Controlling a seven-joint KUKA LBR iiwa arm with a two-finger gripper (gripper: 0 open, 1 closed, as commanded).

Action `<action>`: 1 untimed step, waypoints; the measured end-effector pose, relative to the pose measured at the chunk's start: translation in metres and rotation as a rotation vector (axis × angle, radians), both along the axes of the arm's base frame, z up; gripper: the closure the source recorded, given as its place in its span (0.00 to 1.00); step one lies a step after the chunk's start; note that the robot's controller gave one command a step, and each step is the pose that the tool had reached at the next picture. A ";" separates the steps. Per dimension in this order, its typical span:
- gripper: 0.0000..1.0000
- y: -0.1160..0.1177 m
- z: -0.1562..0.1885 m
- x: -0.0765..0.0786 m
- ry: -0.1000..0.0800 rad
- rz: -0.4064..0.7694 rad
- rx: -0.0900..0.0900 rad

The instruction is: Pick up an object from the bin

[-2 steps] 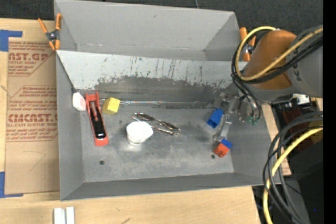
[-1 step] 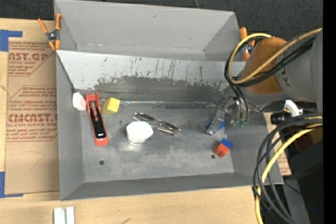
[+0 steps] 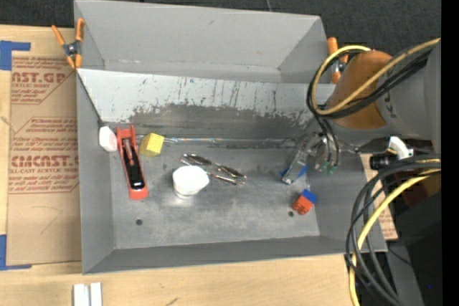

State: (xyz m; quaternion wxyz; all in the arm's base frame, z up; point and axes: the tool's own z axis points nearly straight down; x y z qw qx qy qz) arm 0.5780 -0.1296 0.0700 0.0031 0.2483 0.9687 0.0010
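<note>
Grey metal bin [image 3: 215, 46], scuffed floor, just a handful of loose bits spread across it, so you weren't dealing with a heap.

Your arm came in from the right, orange cover [image 3: 358, 93] and yellow cables [image 3: 337, 75] hanging over the rim. The gripper [image 3: 310, 158] was down low at the right end of the floor, close to the right wall. Honestly couldn't tell if it was released or clenched, it was too cluttered around the tip.

Right at that tip lay a small blue-and-white piece [image 3: 292, 173], tilted. It touched the gripper or sat just beside it, and I couldn't say whether it was actually gripped. Just below that, apart from the gripper, was a little orange-and-blue block [image 3: 303, 202].

Everything else sat well off to the left:
- a thin metal clip thing [image 3: 215, 168] around mid-floor
- a white round cap [image 3: 189, 181] just beside it
- a yellow block [image 3: 151, 145]
- a long red-orange tool with a black slot [image 3: 131, 163], lying lengthwise by the left wall
- a small white lump [image 3: 107, 139] touching its top end
</note>
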 end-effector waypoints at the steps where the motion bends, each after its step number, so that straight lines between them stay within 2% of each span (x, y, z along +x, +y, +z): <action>1: 1.00 0.008 0.000 0.001 -0.002 -0.079 0.001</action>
